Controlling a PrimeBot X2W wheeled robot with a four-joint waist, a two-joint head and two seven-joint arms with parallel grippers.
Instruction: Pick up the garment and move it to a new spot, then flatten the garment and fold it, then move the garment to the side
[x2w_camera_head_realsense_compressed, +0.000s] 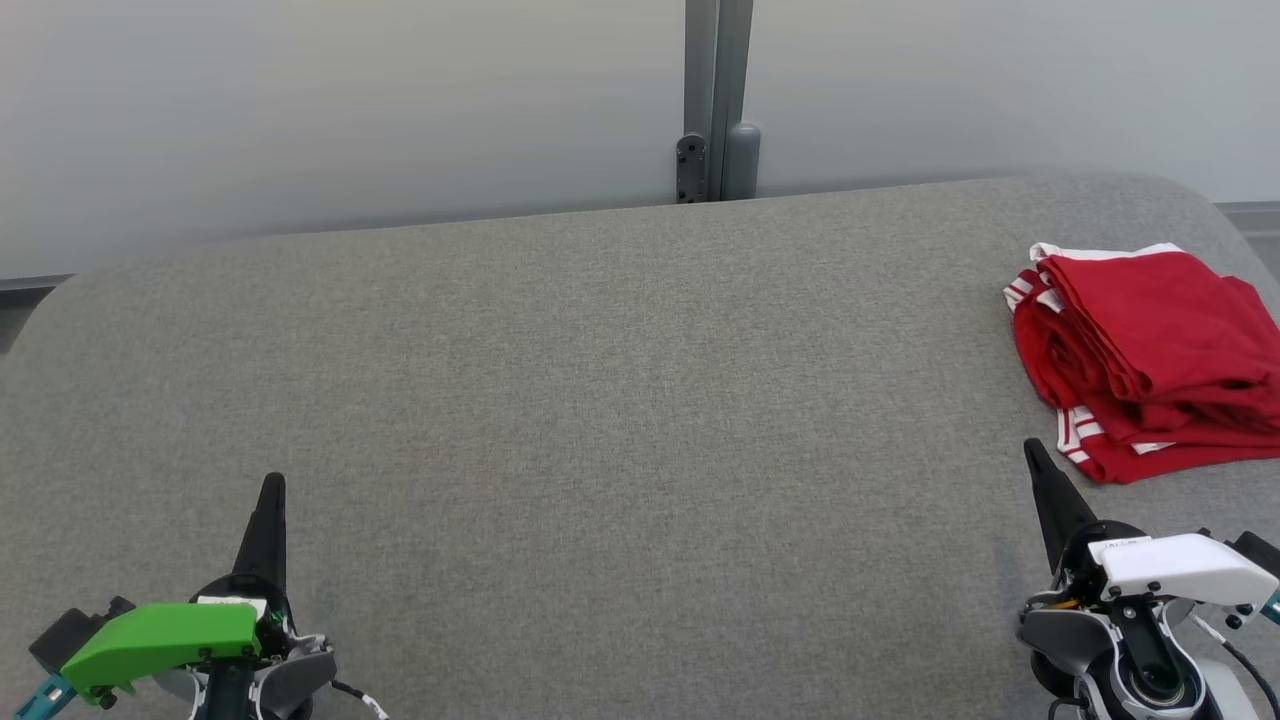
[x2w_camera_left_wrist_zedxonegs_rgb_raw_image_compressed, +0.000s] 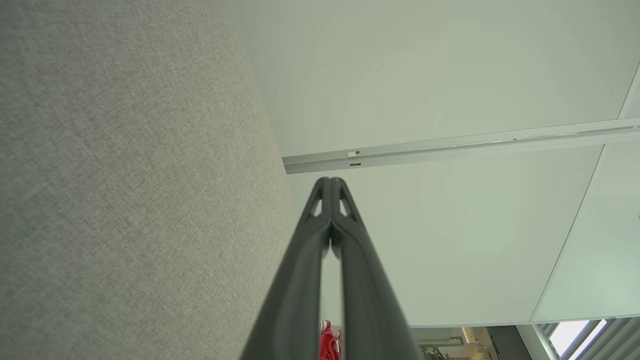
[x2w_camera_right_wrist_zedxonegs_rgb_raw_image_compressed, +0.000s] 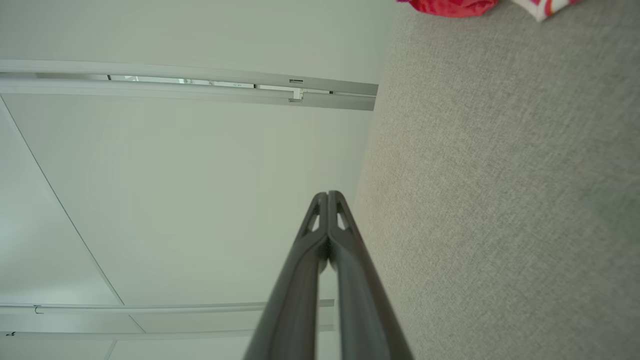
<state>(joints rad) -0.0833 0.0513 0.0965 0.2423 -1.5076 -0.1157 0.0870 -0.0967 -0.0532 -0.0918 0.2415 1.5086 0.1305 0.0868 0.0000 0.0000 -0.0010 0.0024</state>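
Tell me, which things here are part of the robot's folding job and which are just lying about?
Part of the job: the red garment, folded at the right of the grey surface; the left gripper and right gripper, both shut and empty.
Just there: the grey post and the pale wall behind the surface.

The right claw (x2w_camera_right_wrist_zedxonegs_rgb_raw_image_compressed: 327, 194), fingers pressed together, points along the grey fabric bench's (x2w_camera_right_wrist_zedxonegs_rgb_raw_image_compressed: 500, 200) edge; a red garment (x2w_camera_right_wrist_zedxonegs_rgb_raw_image_compressed: 450, 6) lies nearby.
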